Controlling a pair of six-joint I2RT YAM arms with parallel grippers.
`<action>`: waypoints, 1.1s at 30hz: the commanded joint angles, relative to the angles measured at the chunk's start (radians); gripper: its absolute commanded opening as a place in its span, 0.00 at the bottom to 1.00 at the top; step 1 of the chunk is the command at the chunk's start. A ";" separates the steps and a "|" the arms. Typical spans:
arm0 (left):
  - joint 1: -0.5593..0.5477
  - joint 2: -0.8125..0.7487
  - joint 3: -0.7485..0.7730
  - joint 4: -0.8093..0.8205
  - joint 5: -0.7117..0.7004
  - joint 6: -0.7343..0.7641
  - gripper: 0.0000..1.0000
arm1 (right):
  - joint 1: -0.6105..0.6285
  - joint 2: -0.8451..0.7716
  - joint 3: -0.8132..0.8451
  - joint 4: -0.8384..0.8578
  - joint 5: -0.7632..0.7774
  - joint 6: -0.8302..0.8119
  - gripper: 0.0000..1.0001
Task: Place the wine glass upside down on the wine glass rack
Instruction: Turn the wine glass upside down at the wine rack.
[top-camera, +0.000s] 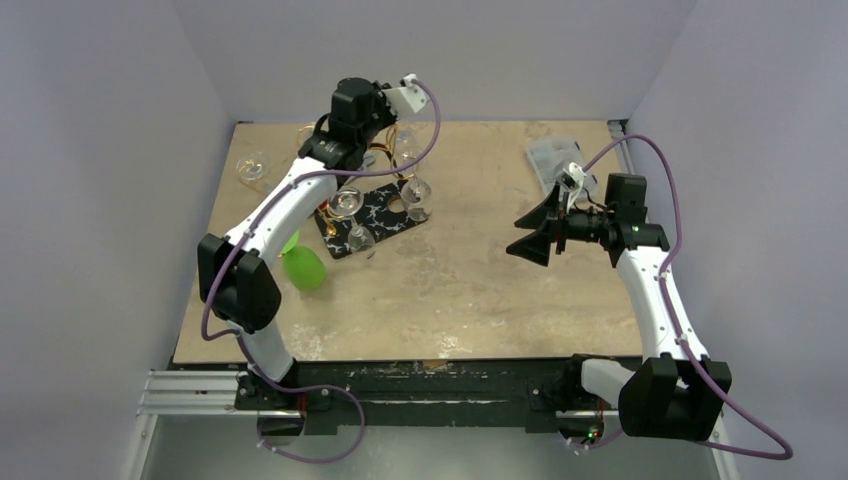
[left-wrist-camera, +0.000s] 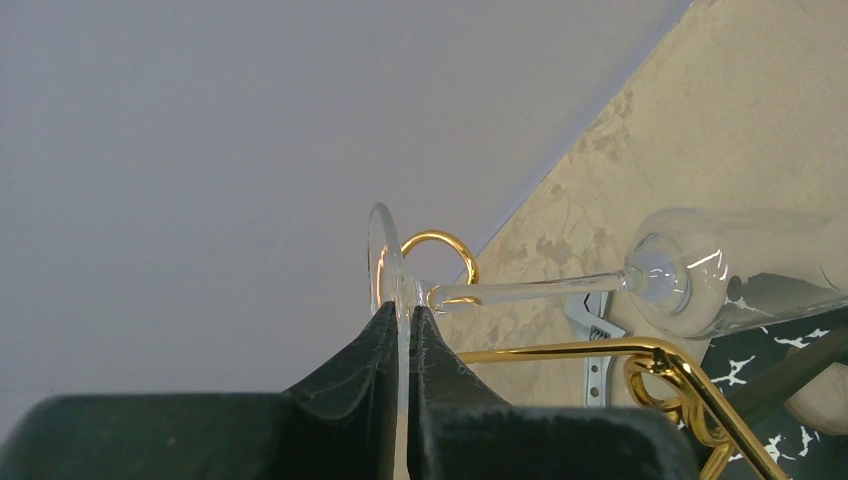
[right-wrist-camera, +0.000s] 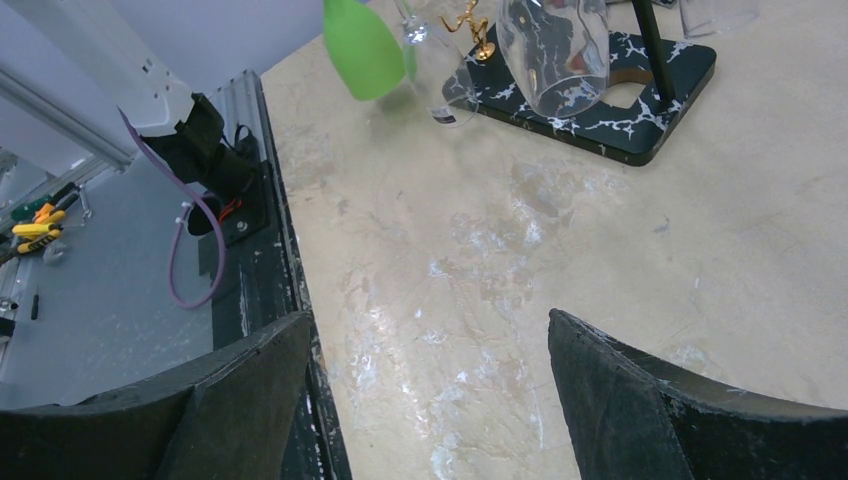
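2 white arms (top-camera: 275, 205), black joints (top-camera: 245, 288), looping purple cables (top-camera: 680, 215), dark wedge-shaped fingers (right-wrist-camera: 640, 400)

Clear, glossy glass on the wine glass (left-wrist-camera: 690, 265), with bright highlights along bowl and stem. The wine glass rack (left-wrist-camera: 590, 352) reads as polished gold metal wire, almost mirror-shiny. On the left gripper (left-wrist-camera: 402, 312), the fingers (left-wrist-camera: 350, 388) are matt black and faintly grainy, a plastic or rubber look. The table (right-wrist-camera: 520, 260) shows a mottled beige stone-like top, dull and smeared with chalky white scuffs. The black board (right-wrist-camera: 655, 115) carries white veins, marble-style, with a low sheen. The green goblet (right-wrist-camera: 362, 48) looks opaque and smooth.
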 joint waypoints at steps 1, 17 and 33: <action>0.020 -0.074 -0.003 0.105 0.011 0.011 0.00 | -0.004 -0.008 0.027 0.018 -0.024 0.005 0.87; 0.060 -0.076 -0.021 0.109 0.016 0.011 0.00 | -0.004 -0.007 0.027 0.018 -0.025 0.006 0.87; 0.073 0.028 0.106 0.088 0.022 0.011 0.00 | -0.003 -0.005 0.029 0.014 -0.028 0.005 0.87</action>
